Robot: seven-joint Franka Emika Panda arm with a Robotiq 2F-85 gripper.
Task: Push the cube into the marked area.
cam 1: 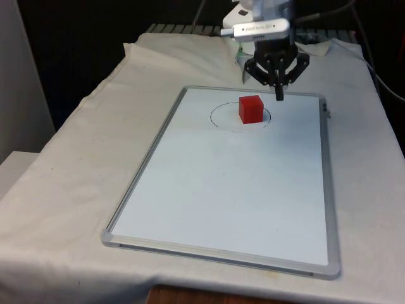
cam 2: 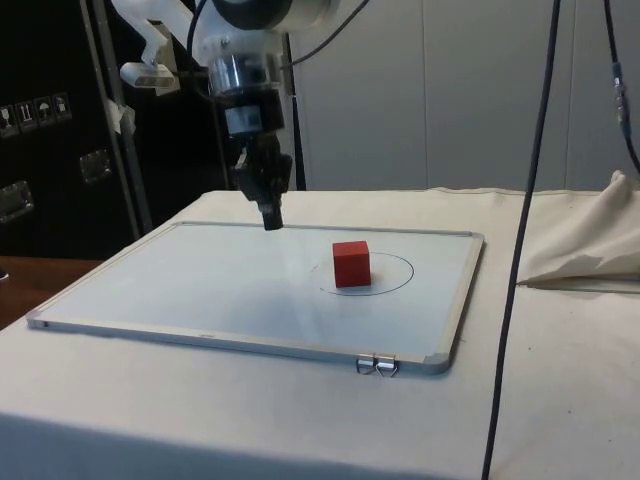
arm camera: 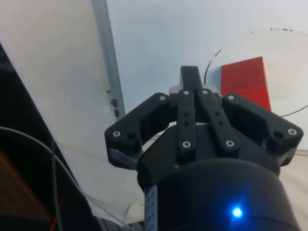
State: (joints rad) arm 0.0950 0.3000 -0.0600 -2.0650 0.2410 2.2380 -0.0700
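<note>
In the front view, the small red cube (cam 1: 251,108) sits in the upper middle of the frame, inside the thin black drawn circle (cam 1: 218,118) on the white metal-framed whiteboard (cam 1: 209,209). Just to its right and slightly above, the black two-finger hand (cam 1: 279,95) hangs with its fingers pressed together, tip well above the board, apart from the cube. The board lies on the white-clothed bench (cam 1: 57,190).
</note>
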